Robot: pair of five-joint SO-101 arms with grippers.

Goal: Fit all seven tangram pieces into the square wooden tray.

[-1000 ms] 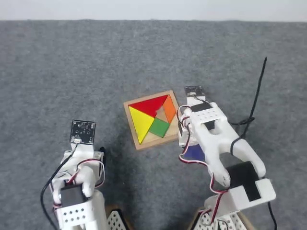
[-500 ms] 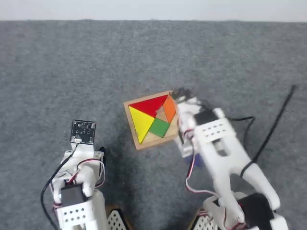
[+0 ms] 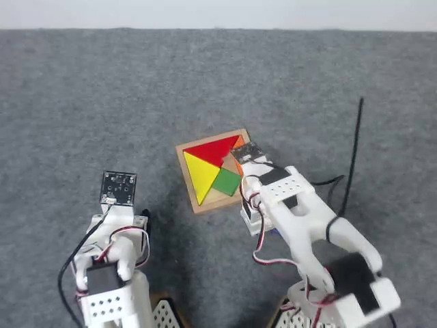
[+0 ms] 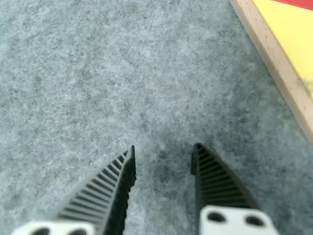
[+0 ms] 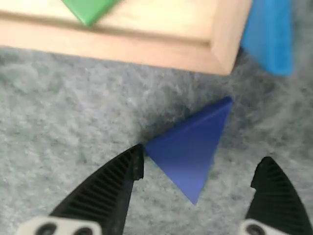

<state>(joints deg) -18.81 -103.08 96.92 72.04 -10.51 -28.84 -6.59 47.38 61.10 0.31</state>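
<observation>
- We see the square wooden tray [image 3: 217,199] lying askew near the middle of the high view on the grey counter [image 3: 102,89].
- It holds a red triangle [image 3: 213,149], a yellow triangle [image 3: 198,174], a green square [image 3: 227,181] and an orange piece [image 3: 240,152]. Bare wood shows along its lower edge.
- The right arm [image 3: 307,219] rises from the lower right of the frame to the tray's right side.
- The right tool [image 5: 201,159] is spread wide. A dark blue triangle [image 5: 190,149] lies flat on the counter between its fingers, just outside the tray's corner.
- A lighter blue piece [image 5: 268,36] lies on the counter beside the tray's rim.
- The left tool [image 4: 165,149] sits at the lower left, apart from the tray, its fingers parted over the counter.
</observation>
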